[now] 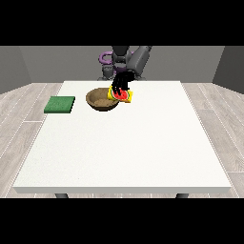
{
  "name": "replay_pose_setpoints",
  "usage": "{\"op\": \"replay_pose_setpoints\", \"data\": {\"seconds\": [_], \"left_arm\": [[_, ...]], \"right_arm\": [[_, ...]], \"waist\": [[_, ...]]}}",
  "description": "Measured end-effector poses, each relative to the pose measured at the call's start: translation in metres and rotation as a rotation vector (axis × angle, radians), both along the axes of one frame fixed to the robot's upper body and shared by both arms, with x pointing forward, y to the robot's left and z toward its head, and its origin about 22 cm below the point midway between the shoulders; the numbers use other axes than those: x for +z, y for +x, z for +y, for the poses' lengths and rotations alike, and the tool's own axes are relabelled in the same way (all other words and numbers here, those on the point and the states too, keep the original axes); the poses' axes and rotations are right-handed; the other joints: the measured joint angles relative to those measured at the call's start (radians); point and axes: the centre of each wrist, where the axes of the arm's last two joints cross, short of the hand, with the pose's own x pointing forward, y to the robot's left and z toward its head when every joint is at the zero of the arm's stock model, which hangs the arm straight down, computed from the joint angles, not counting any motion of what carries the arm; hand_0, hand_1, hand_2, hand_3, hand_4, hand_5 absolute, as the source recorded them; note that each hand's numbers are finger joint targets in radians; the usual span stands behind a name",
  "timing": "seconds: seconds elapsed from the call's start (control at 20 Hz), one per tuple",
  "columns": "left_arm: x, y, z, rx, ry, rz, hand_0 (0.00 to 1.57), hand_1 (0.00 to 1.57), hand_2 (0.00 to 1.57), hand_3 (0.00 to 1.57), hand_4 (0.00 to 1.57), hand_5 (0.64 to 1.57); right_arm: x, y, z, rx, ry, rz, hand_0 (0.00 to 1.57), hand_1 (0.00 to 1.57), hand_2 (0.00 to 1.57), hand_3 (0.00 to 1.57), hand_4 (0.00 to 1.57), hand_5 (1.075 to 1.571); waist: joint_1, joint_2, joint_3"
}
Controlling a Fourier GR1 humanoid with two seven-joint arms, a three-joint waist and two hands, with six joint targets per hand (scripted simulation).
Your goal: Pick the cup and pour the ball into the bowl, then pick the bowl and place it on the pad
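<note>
Cup [121, 95], yellow with a red print outside, is tipped on its side at the right-hand rim of the brown bowl [102, 100], mouth seemingly facing the bowl. Ball not discernible. Judgement: pouring step in hand; the mouth should be turned over the bowl's hollow before tilting further, lest the ball fall onto the white table [143, 143]. Hand near the view's centre [122, 83], fingers curled round the cup, reaches down from above. Other hand not visible. Green pad [60, 105] lies well apart, left of the bowl.
</note>
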Motion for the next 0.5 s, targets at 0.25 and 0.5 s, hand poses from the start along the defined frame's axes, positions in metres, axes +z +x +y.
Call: {"op": "replay_pose_setpoints", "data": {"seconds": [0.25, 0.5], "left_arm": [[0.002, 0.001, -0.018, -0.027, 0.302, -0.003, 1.5, 1.5, 1.57, 1.57, 1.06, 1.498], [0.004, -0.007, -0.057, -0.05, 0.466, -0.017, 1.5, 1.5, 1.57, 1.57, 1.05, 1.511]], "right_arm": [[-0.016, 0.004, -0.006, -0.021, 0.002, 0.06, 0.0, 0.0, 0.0, 0.0, 0.38, 1.566], [-0.031, 0.01, -0.009, -0.046, 0.0, 0.099, 0.0, 0.0, 0.0, 0.0, 0.39, 1.566]], "waist": [[0.028, -0.06, -0.0002], [0.052, -0.099, -0.0014]]}}
